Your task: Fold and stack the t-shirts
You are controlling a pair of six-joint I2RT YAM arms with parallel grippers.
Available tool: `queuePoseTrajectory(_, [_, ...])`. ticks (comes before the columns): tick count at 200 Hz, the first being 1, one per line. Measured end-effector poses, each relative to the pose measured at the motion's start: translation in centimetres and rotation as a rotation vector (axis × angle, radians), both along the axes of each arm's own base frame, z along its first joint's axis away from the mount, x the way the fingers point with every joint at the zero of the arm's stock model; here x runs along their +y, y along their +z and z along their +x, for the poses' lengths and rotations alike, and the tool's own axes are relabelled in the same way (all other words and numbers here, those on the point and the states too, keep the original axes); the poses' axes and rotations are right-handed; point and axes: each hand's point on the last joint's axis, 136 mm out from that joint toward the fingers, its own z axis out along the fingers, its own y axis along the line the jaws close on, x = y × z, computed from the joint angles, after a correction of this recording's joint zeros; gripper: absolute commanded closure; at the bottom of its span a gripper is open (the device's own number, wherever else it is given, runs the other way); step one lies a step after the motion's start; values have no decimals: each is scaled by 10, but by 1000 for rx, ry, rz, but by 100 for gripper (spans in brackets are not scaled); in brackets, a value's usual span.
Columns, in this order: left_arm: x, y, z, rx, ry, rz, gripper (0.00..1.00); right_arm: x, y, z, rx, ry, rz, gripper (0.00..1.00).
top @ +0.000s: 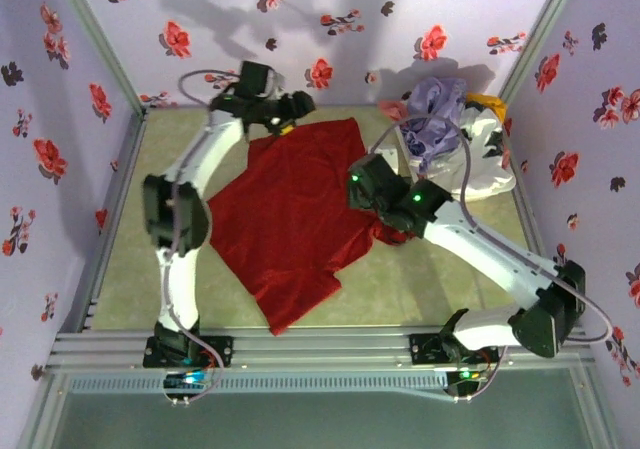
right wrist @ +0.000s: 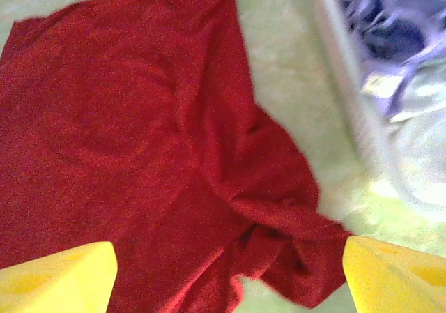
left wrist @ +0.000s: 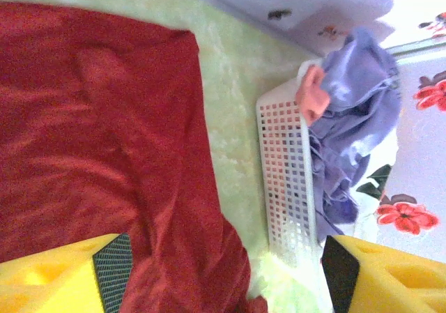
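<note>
A large deep red t-shirt [top: 290, 209] lies spread flat on the green table top. One sleeve [right wrist: 293, 236] is bunched up at its right side. My left gripper [top: 290, 112] hovers over the shirt's far edge. In the left wrist view this gripper [left wrist: 223, 278] is open, its yellow fingers [left wrist: 63, 278] wide apart above the red t-shirt [left wrist: 104, 139]. My right gripper [top: 362, 187] is over the shirt's right edge. The right wrist view shows it [right wrist: 226, 278] open above the red t-shirt [right wrist: 139, 132], gripping nothing. A lavender t-shirt [top: 435, 109], plus bits of pink [left wrist: 313, 93] and yellow-orange [top: 490, 101] cloth, sit in the basket.
A white plastic basket [top: 480, 169] stands at the back right, close to the red shirt's corner; its perforated wall [left wrist: 286, 159] shows in the left wrist view. Flowered purple walls [top: 330, 9] close in the table on three sides. A metal rail [top: 300, 344] runs along the near edge.
</note>
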Motion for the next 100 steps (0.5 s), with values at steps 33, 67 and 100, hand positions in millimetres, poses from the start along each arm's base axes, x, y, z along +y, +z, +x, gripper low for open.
queuePoseTrajectory(33, [59,-8,-47,38,46,55,24,27,-54,-9,189,38,37,11])
queuePoseTrajectory(67, [80,-119,-108,305,52,139,24,49,-106,-17,369,58,53,9])
queuePoseTrajectory(100, [97,-188,-164,501,90,182,24,53,-141,-19,510,29,86,9])
